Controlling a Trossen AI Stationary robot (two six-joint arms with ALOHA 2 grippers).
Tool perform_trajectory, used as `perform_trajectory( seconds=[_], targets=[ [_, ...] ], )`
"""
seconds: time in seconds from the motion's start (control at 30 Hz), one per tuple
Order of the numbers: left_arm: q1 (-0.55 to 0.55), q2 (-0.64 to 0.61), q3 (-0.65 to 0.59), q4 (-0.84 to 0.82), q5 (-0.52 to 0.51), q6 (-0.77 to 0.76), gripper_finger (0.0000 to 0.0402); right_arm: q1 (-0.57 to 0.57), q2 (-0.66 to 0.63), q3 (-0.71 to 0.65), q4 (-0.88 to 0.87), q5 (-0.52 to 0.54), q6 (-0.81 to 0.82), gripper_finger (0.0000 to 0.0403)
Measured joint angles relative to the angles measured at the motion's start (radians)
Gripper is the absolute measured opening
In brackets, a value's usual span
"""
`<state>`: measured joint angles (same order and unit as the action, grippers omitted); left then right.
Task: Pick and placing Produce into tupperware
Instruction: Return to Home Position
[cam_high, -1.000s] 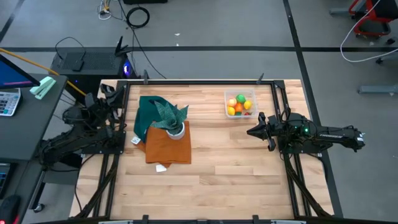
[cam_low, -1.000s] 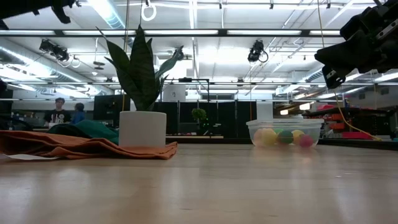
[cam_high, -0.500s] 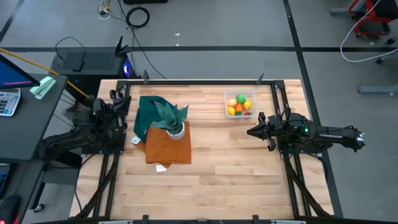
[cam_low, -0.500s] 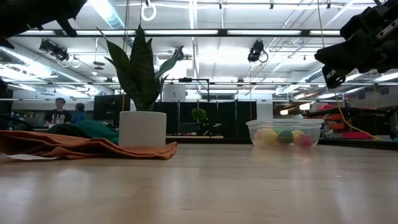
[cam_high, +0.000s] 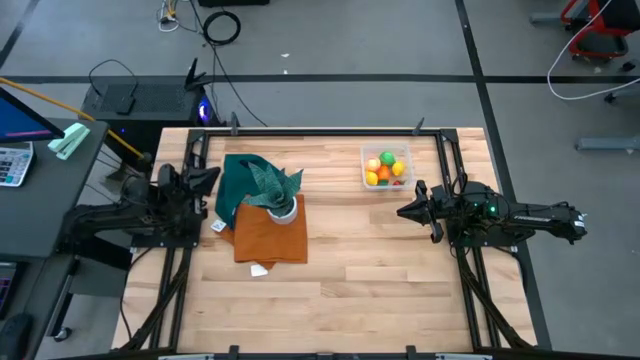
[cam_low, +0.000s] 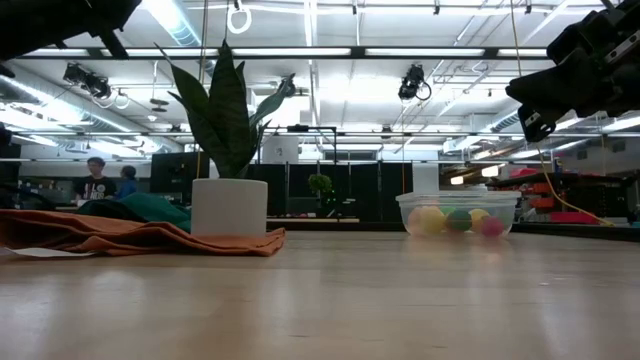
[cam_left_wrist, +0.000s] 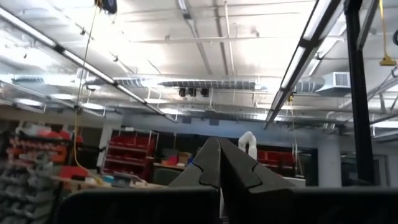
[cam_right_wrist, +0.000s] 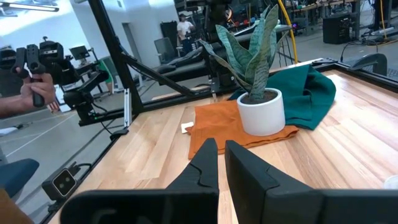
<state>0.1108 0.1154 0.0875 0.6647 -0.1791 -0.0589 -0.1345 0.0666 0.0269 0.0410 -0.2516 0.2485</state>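
The clear tupperware (cam_high: 386, 166) stands on the table's far right part, and the produce (cam_high: 384, 168) lies inside it: yellow, green, orange and red balls. The low view shows the tupperware (cam_low: 458, 214) with the produce (cam_low: 458, 221) behind its wall. My right gripper (cam_high: 402, 212) hovers shut, level, just near of the tupperware, pointing toward the table's left; its fingers (cam_right_wrist: 205, 155) hold nothing. My left gripper (cam_high: 212, 177) hovers shut at the table's left edge beside the green cloth, tipped upward, with its fingers (cam_left_wrist: 211, 163) against the ceiling.
A white pot with a spiky plant (cam_high: 281, 203) stands on an orange cloth (cam_high: 270, 238), which overlaps a green cloth (cam_high: 238, 180) at the table's left. A small white tag (cam_high: 259, 269) lies near the orange cloth. People (cam_low: 95, 182) stand beyond the table; a hand (cam_right_wrist: 34, 90) shows at the left.
My left gripper has swung from beyond the table's far left corner toward the near edge and the green cloth, sinking a little and tipping less steeply upward, still shut. My right gripper and everything on the table have kept still.
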Motion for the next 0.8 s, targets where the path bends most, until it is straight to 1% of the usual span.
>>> perform_trajectory(
  seconds=[0.17,0.4,0.53,0.6,0.8],
  targets=[
    [-0.055,0.000,-0.005,-0.002,-0.045,0.037,0.0003,0.000,0.000,0.000,0.000,0.000,0.000,0.0000],
    [-0.106,0.000,-0.078,0.073,-0.098,0.048,0.0002,0.000,0.000,0.000,0.000,0.000,0.000,0.0000],
    [-0.110,0.000,-0.078,0.014,-0.073,0.053,0.0002,0.000,0.000,0.000,0.000,0.000,0.000,0.0000],
    [-0.110,0.000,-0.078,-0.042,-0.052,0.046,0.0002,0.000,0.000,0.000,0.000,0.000,0.000,0.0000],
    [-0.109,0.000,-0.078,-0.235,-0.046,-0.026,0.0003,0.000,0.000,0.000,0.000,0.000,0.000,0.0000]
  ],
)
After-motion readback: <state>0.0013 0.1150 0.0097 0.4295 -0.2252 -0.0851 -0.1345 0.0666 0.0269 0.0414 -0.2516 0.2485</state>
